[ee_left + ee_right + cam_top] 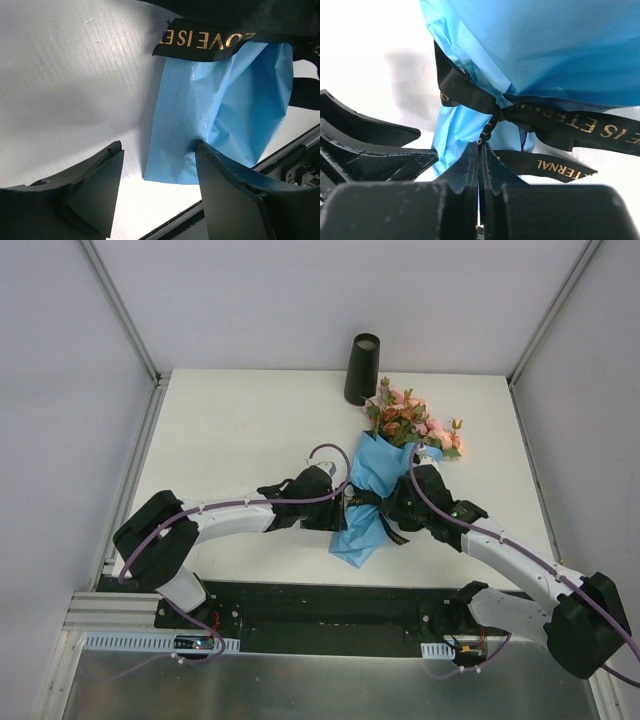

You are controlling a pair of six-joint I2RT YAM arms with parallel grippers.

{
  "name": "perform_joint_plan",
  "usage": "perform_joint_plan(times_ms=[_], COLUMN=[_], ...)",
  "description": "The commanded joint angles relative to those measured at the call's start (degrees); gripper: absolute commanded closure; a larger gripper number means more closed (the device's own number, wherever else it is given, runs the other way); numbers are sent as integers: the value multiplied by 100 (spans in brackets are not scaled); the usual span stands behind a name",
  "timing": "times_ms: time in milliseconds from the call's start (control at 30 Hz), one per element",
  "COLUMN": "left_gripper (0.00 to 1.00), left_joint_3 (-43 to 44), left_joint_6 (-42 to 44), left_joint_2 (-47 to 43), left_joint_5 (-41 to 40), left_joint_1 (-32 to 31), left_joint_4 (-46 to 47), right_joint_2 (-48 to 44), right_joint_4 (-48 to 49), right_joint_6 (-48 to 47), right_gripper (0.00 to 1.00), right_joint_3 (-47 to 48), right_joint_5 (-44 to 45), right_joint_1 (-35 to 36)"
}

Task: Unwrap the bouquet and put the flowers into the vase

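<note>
The right gripper [479, 150] is clamped on a tail of the ribbon [545, 125] just below its knot. The left gripper [157, 150] stands apart, astride the foot of the paper [225, 100]. The bouquet [375, 495] lies mid-table [240, 410], blooms toward the vase [362, 368] at the far edge.

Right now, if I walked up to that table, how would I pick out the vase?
Look at the white table and go to its far edge. Just beyond the pink flowers of the blue-wrapped bouquet stands the vase. It is the only upright thing there: a plain black cylinder with a pale round mouth.
</note>
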Motion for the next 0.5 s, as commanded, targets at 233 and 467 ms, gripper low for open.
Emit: perform_joint_plan(times_ms=[233, 467], left_gripper=[44, 45], left_joint_3=[229, 168], left_joint_6=[8, -97], left_joint_2=[284, 363], left_joint_5=[-96, -201], left_joint_1=[-103, -103], left_joint_4=[25, 25], right_joint_2=[-586, -1209], right_joint_4=[456, 395], right_joint_6=[585, 813], right_gripper=[100, 100], right_joint_3=[205, 407], right_joint_5=[278, 1068], right_joint_1=[-13, -21])
